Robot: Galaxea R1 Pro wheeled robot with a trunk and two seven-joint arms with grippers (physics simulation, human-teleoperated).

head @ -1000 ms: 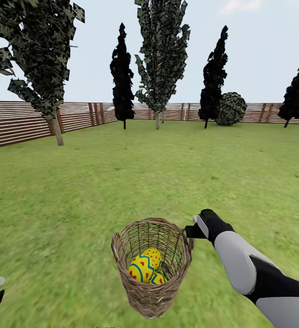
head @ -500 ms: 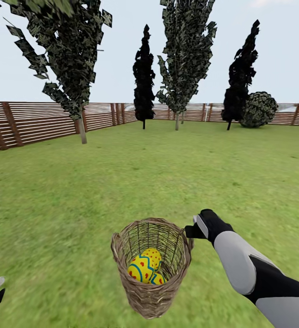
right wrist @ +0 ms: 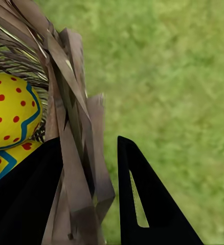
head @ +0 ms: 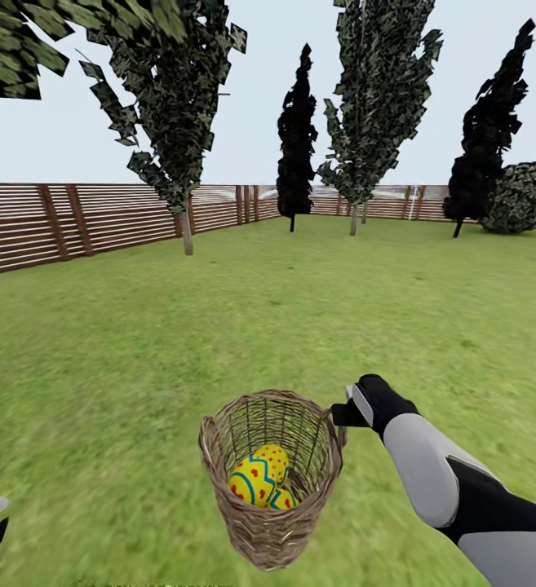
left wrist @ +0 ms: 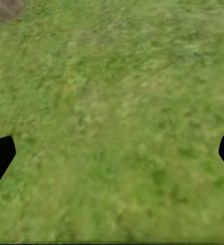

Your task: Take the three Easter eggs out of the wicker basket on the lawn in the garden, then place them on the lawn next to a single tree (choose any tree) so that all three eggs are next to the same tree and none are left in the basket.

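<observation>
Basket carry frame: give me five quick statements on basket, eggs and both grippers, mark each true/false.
1. The right gripper is shut on the wicker basket rim, one finger inside and one outside. True.
2. The Easter eggs lie on the lawn beside a tree. False: the visible eggs sit in the basket.
3. The left gripper is open, with grass between its fingers. True.
4. The left gripper holds an egg. False: it holds nothing.
5. The basket lies tipped over on the grass. False: it is upright, mouth up, with the right gripper clamped on its rim.
</observation>
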